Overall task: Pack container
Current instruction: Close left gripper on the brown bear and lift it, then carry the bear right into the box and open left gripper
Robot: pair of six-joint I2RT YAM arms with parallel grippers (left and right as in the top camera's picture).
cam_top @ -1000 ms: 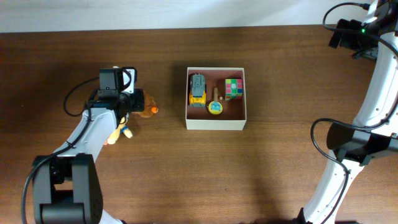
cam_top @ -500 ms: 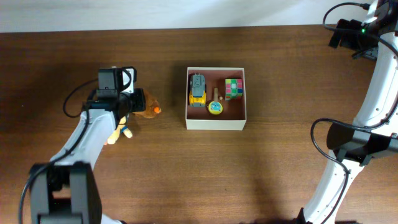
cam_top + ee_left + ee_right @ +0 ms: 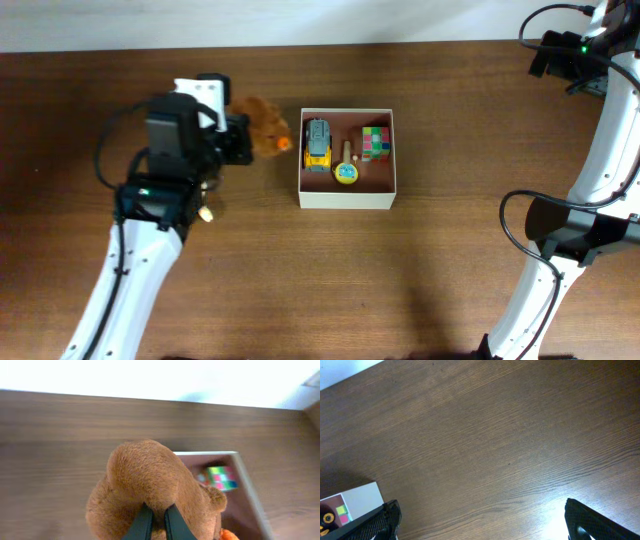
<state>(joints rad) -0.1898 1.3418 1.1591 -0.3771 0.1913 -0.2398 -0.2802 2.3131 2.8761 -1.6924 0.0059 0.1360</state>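
The left gripper [image 3: 154, 512], clamped on a fluffy brown plush toy [image 3: 263, 113], has carried it up beside the white-walled square container [image 3: 345, 201], ready for packing; the right gripper [image 3: 485, 520] idles, spread wide.

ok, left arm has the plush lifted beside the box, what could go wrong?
1. The left gripper pinches only a fold of the plush toy; it might slip.
2. The yellow truck sits just inside the container's nearest wall; the toy may land on it or snag the rim.
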